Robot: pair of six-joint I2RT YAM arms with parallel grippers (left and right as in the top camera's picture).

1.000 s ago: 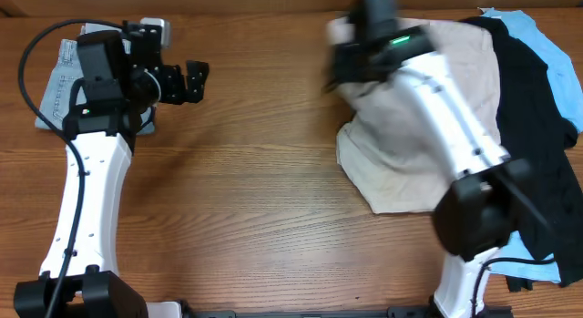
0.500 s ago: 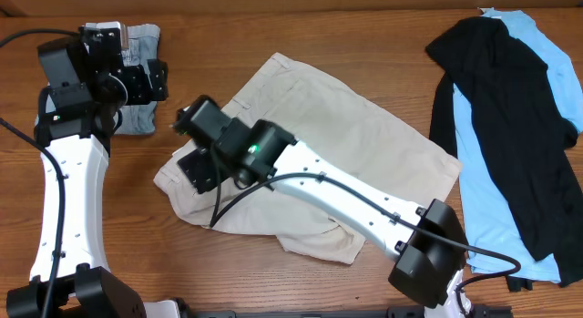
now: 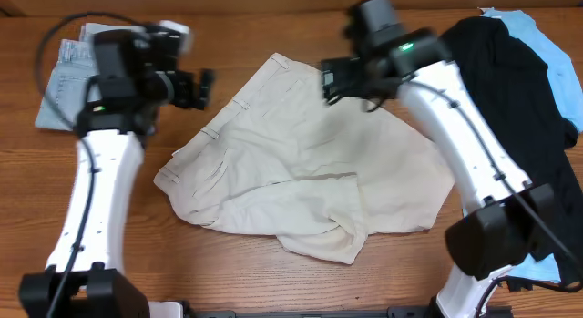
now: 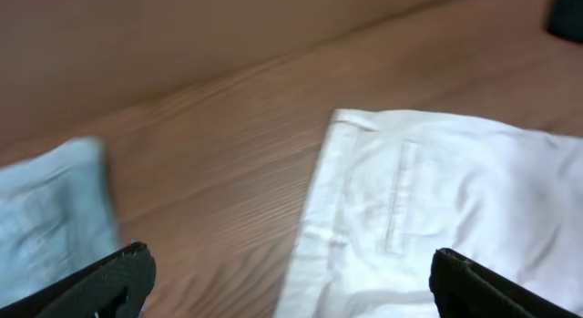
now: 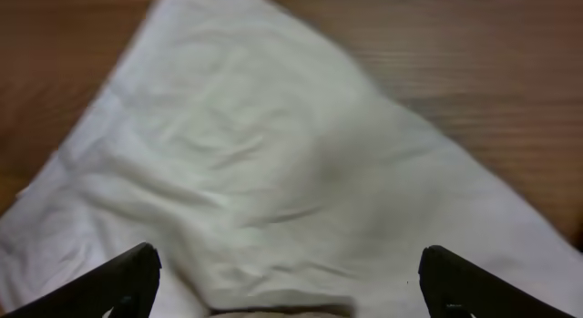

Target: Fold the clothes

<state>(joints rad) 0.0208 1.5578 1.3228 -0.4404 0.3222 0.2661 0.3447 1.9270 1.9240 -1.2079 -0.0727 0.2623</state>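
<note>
Across the table (image 3: 273, 286) the khaki shorts (image 3: 301, 172) now lie spread (lower hem bunched); right gripper (image 3: 328, 81) has swung back, left gripper (image 3: 206, 88) nears, both gaping empty: folding can start.

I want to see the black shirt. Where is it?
In the overhead view, the black shirt lies on the right side of the table, draped over the blue shirt, just right of the beige shorts.

Khaki shorts (image 3: 301, 172) spread crumpled at centre of worktop (image 3: 228, 277). Black top (image 3: 515, 86) laid over sky-blue top (image 3: 551, 49) at right edge. Pale denim piece (image 3: 55, 90) seen upper left. Left tool (image 3: 202, 88) held beside shorts' upper-left edge, right tool (image 3: 330, 81) over upper edge.
</note>
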